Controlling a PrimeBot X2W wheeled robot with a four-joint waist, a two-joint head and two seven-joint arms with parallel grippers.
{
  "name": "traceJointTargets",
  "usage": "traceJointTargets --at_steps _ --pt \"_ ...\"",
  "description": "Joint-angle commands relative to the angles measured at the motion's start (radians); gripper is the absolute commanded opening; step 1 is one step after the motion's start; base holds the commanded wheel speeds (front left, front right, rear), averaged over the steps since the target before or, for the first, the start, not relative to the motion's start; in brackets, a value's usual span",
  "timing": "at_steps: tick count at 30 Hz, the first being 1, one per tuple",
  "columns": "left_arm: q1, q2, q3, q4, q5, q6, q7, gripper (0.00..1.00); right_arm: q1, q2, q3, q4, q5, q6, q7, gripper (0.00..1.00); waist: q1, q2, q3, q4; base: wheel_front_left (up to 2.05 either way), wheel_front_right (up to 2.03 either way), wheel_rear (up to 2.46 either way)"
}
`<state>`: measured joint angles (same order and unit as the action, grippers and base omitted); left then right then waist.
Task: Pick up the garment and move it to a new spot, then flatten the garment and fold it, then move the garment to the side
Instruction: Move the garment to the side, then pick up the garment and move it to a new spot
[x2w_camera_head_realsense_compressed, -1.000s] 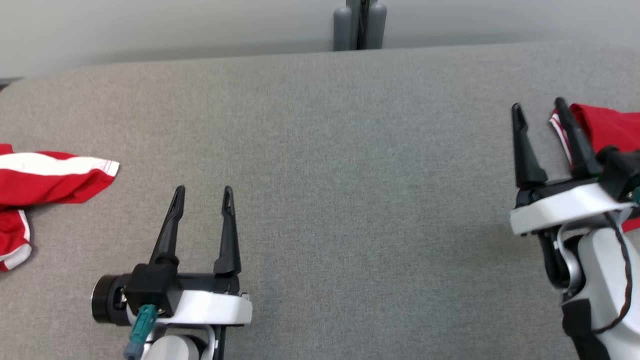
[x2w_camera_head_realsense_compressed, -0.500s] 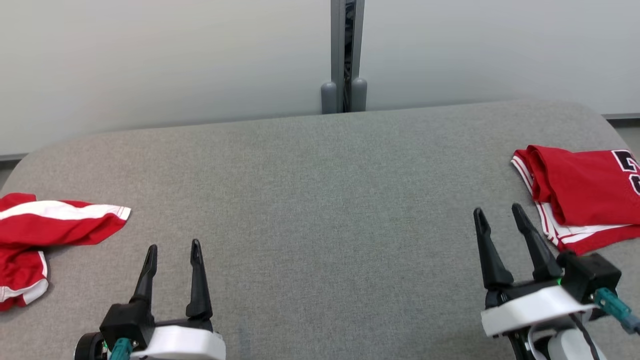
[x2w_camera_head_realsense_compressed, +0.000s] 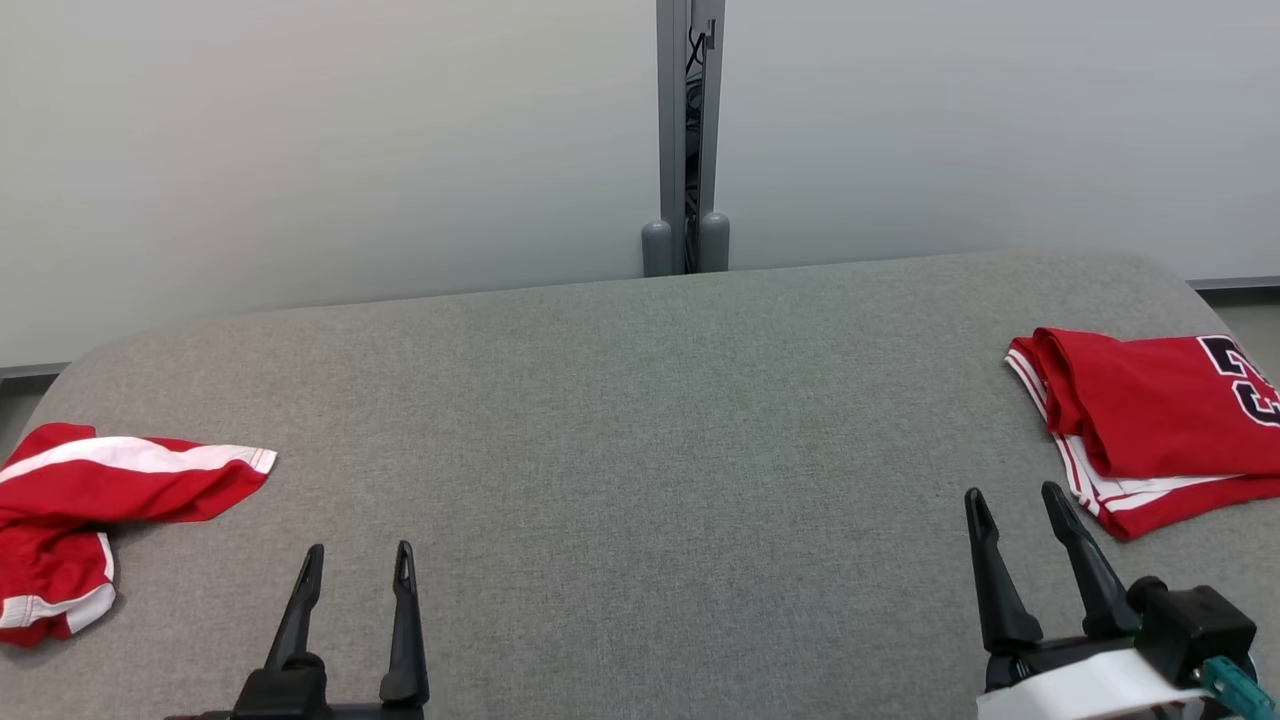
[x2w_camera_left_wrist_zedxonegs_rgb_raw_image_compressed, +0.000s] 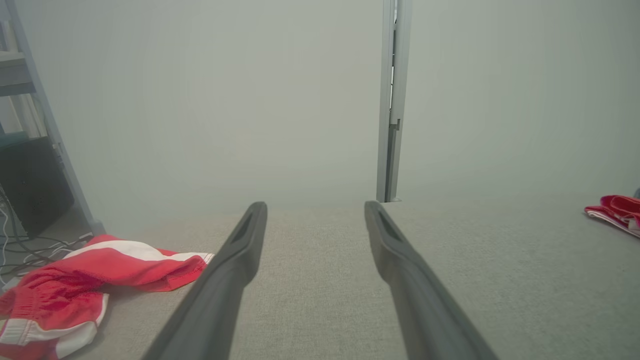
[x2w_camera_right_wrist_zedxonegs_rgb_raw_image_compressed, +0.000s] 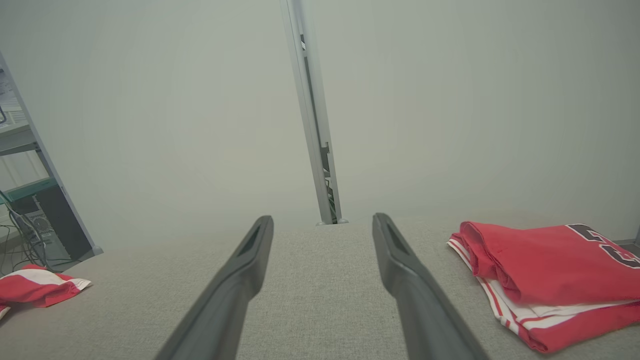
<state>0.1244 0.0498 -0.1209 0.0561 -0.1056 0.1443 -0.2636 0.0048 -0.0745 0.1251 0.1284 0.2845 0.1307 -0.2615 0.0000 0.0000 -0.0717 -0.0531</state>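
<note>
Even, soft light; sharp frames

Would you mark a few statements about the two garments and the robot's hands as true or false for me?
1. The folded red garment lies near the right end of the table. True.
2. The left hand is shut on the crumpled red garment. False: that hand is open and holds nothing, and the garment lies apart from it, further left.
3. The right hand is open and holds nothing. True.
4. A garment lies spread out in the middle of the table, between the hands. False: the middle is bare grey fabric, and the garments lie at the two ends.
</note>
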Motion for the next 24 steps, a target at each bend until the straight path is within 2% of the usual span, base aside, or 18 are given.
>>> traceJointTargets --at_steps 1,11,24 --pt "0.016 0.003 0.004 -0.005 0.007 -0.003 -0.002 1.0 0.02 0.0 -0.005 -0.009 -0.005 0.0 -0.004 1.0 0.0 0.0 -0.006 0.001 0.0 0.0 0.0" --pt "0.043 0.003 -0.01 -0.009 0.011 0.006 -0.002 1.0 0.065 0.013 -0.005 -0.019 -0.03 0.0 -0.004 1.0 0.0 0.0 -0.019 0.013 0.0 0.0 0.0" --pt "0.039 0.003 -0.016 -0.002 -0.006 -0.01 -0.002 1.0 0.067 0.019 -0.011 -0.007 -0.023 0.0 -0.004 1.0 0.0 0.0 -0.022 0.03 0.0 0.0 0.0"
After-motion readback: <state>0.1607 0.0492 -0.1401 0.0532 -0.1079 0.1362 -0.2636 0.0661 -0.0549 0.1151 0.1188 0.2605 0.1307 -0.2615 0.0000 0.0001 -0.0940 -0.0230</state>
